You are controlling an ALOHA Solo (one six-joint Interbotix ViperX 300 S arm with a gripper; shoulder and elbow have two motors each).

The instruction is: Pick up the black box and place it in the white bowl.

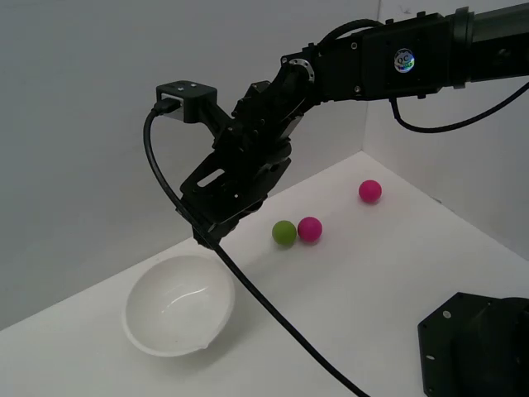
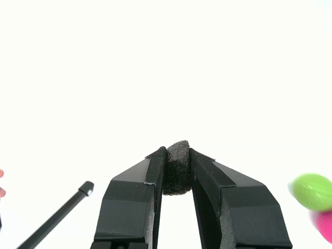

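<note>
The end effector is almost closed and pinches the black box between its two fingers, as the wrist view shows. In the exterior view the end effector hangs in the air, just above the far rim of the white bowl, which stands on the white surface. To the exterior view's right of the bowl lie a green ball and a pink ball, touching; another pink ball lies farther away.
</note>
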